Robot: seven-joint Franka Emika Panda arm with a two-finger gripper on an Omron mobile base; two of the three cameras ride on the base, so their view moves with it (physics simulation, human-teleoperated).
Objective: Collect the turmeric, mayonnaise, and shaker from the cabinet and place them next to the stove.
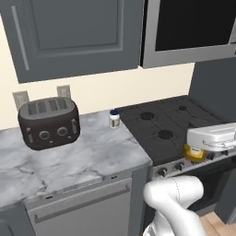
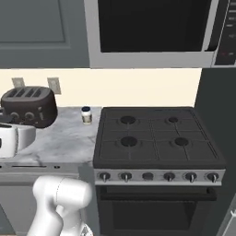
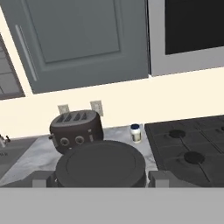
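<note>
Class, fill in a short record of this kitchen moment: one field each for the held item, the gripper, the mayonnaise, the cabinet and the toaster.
Held item: turmeric, amber jar under the hand, in front of the counter
Gripper: gripper closed on the jar's dark lid
Mayonnaise: mayonnaise upright on the counter beside the stove
Cabinet: cabinet door shut
Toaster: toaster left of the mayonnaise, apart from it

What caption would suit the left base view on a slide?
Robot claw carries the turmeric in front of the counter, with the mayonnaise already on the counter beside the stove, near the toaster.
</note>
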